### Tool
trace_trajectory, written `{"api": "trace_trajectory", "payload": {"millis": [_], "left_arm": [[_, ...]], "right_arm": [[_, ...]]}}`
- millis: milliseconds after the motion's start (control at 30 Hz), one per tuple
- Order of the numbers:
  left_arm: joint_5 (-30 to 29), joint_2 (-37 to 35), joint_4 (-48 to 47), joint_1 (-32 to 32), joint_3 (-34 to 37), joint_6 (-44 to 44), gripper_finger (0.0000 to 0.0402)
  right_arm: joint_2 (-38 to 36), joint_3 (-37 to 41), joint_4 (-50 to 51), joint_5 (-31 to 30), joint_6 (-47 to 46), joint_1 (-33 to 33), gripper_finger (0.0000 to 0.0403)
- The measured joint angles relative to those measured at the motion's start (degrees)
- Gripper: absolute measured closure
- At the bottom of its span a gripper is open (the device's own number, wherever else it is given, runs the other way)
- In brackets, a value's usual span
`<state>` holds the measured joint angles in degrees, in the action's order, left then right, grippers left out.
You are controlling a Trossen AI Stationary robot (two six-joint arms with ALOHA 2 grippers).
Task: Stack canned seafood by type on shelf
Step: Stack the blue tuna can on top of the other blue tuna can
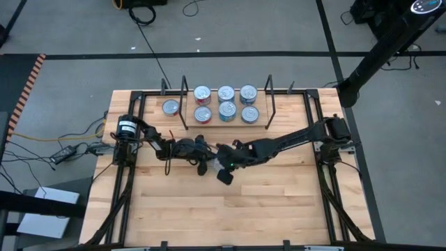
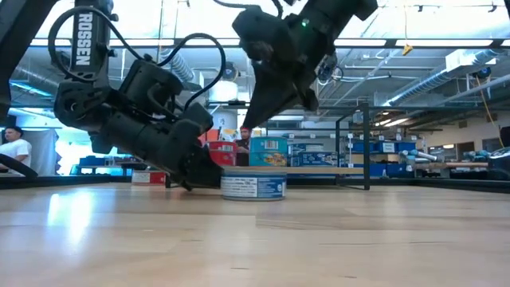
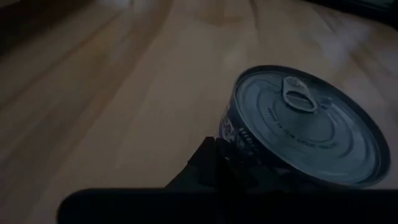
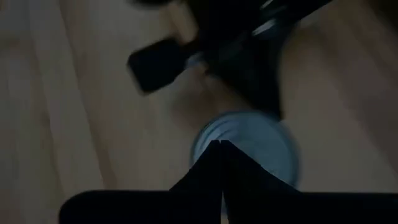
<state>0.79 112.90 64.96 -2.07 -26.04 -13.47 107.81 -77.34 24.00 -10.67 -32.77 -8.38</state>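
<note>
Black cables (image 1: 150, 31) cross grey floor (image 1: 63, 28) beyond table (image 1: 209, 216); person (image 2: 13, 148) stands in background.

Clearance around my grippers, mid-table

My left gripper (image 2: 209, 177) and right gripper (image 2: 275, 100), both with fingers pressed together, crowd one blue-labelled tin (image 2: 253, 186): the left sits low against its side, the right hangs above its lid, so access from those sides is blocked. The near half of the table (image 1: 230, 216) lies bare. Behind, the shelf (image 1: 226, 123) carries more than six tins (image 1: 226, 103) between wire end frames (image 1: 270, 101); a lone tin (image 1: 171, 107) stands just outside its left frame.
</note>
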Motion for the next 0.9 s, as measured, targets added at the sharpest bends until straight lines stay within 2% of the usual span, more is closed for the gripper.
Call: {"api": "trace_trajectory", "payload": {"millis": [100,233,300,467,600,767,900], "left_arm": [[0.7,0.0,0.0,0.5,0.0,0.0,0.0401],[-0.1,0.0,0.6,0.6,0.0,-0.5,0.0401],[-0.2,0.1,1.7,0.6,0.0,-0.7,0.0401],[0.9,0.2,2.2,0.3,-1.4,0.6,0.0401],[1.8,0.6,-1.4,0.2,-3.9,2.1,0.0401],[1.4,2.0,-2.0,0.2,-6.5,2.5,0.0401],[1.7,2.9,-2.0,0.1,-7.4,2.5,0.0401]], "right_arm": [[-0.6,0.0,0.1,0.0,-0.4,1.1,0.0395],[-0.6,0.0,-0.4,6.3,4.4,0.6,0.0393],[-0.3,0.0,0.7,7.2,6.7,-1.5,0.0393],[1.4,3.1,1.5,3.2,8.8,-5.0,0.0394],[2.6,6.2,-2.0,2.8,5.9,-5.2,0.0394],[2.6,8.7,-8.2,2.1,4.4,-4.9,0.0394],[2.7,8.8,-9.0,2.0,2.8,-4.1,0.0394]]}}
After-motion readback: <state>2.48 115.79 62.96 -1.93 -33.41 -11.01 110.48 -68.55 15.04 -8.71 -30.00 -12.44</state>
